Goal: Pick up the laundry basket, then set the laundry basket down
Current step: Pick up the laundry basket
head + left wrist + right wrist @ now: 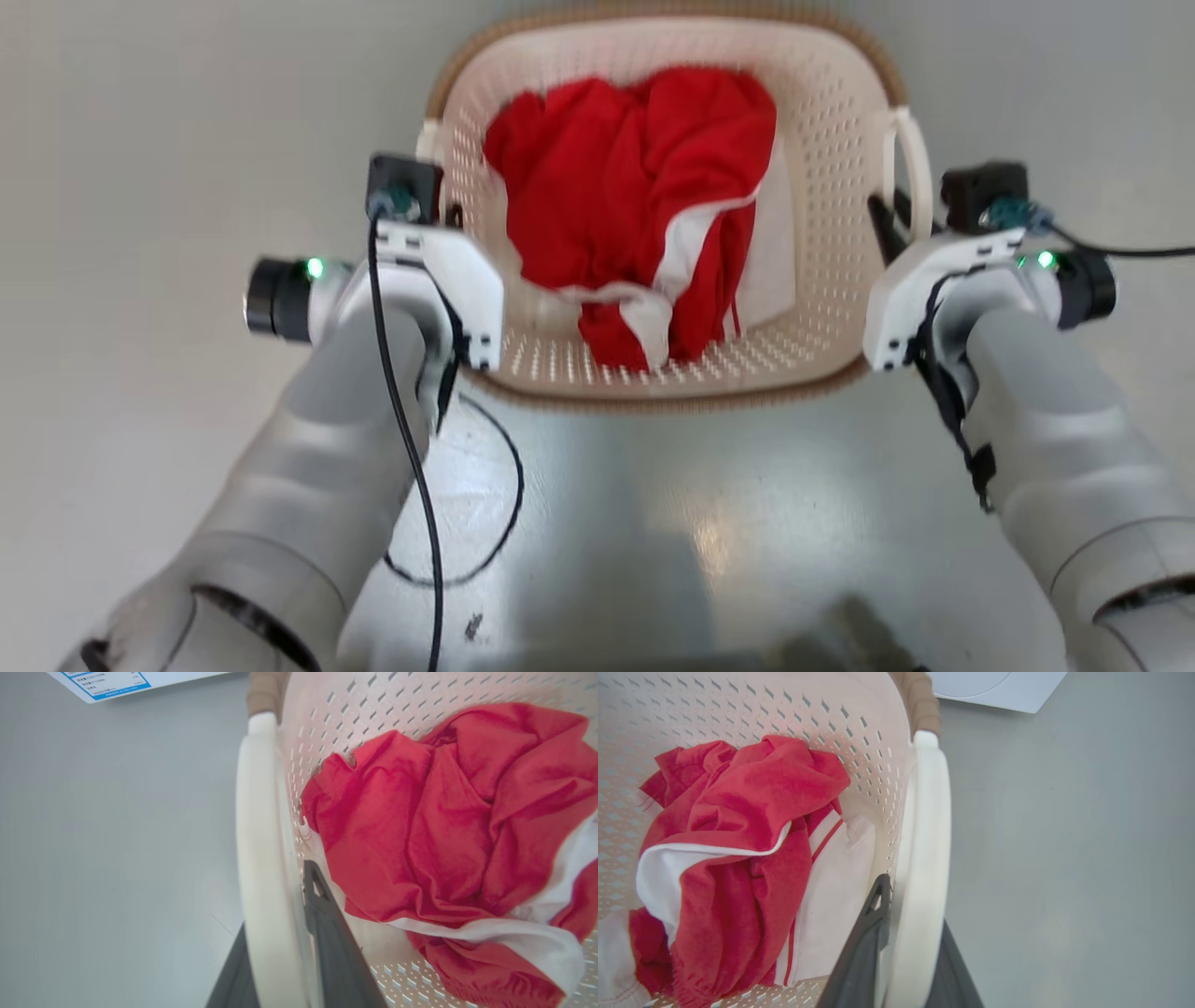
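Observation:
The laundry basket (840,187), cream-white and perforated with a brown rim, sits at the top centre of the head view between my two arms. Crumpled red and white clothes (635,187) lie inside it. My left gripper (446,210) is at the basket's left side. In the left wrist view the white handle (261,835) runs between the two dark fingers of the left gripper (275,905), which is shut on it. My right gripper (896,219) is at the right handle (927,826). The right gripper (915,900) has one finger inside the handle and one outside, shut on it.
Grey floor surrounds the basket on both sides. A white appliance corner (994,686) lies beyond the basket, and a white panel with a blue-printed label (107,681) shows at the far left. My own grey shiny body (700,485) and a loose black cable (504,504) lie below the basket.

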Robot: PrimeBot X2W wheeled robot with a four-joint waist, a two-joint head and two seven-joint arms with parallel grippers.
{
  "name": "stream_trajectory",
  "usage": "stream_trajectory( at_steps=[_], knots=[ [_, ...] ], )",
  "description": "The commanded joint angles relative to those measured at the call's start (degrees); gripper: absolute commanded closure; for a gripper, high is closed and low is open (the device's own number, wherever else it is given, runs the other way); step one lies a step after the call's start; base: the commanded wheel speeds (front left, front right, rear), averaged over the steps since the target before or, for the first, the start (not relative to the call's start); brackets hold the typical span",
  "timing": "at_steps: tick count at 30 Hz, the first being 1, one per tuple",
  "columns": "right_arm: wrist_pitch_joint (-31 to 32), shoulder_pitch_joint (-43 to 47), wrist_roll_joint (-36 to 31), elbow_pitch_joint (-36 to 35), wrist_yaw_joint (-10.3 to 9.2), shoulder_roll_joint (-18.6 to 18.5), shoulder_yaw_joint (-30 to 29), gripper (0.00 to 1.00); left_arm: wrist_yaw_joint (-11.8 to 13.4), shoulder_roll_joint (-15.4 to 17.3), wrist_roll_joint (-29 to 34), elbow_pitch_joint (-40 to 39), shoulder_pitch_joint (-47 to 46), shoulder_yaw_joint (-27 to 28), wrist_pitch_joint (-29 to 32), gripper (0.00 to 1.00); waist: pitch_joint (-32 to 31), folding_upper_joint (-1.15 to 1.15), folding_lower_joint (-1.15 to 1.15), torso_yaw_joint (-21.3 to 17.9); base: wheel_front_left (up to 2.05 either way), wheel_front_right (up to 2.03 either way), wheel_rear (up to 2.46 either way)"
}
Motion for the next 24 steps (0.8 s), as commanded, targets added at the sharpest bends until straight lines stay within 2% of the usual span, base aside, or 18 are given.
stream_trajectory(
  at_steps=[1, 13, 24],
  knots=[
    [1.01, 3.73, -1.3, -0.1, 0.0, 0.61, 1.67, 1.0, 0.67, 1.77, -0.05, -1.24, 1.45, -0.18, -0.78, 1.0, -3.52, 0.0, 0.0, 0.34, 0.0, 0.0, 0.0],
    [6.02, 16.78, -1.03, -0.06, 0.0, 1.89, 4.63, 1.0, 0.52, 1.77, -5.95, -3.57, 16.53, -5.21, 2.68, 1.0, -21.56, 0.0, 0.0, 1.65, 0.0, 0.0, 0.0],
    [12.16, 28.69, 9.41, -4.91, 0.0, 1.92, 17.61, 1.0, 0.46, 1.77, -10.05, -3.71, 27.51, -8.7, 4.74, 1.0, -35.17, 0.0, 0.0, 1.3, 0.0, 0.0, 0.0]
  ],
)
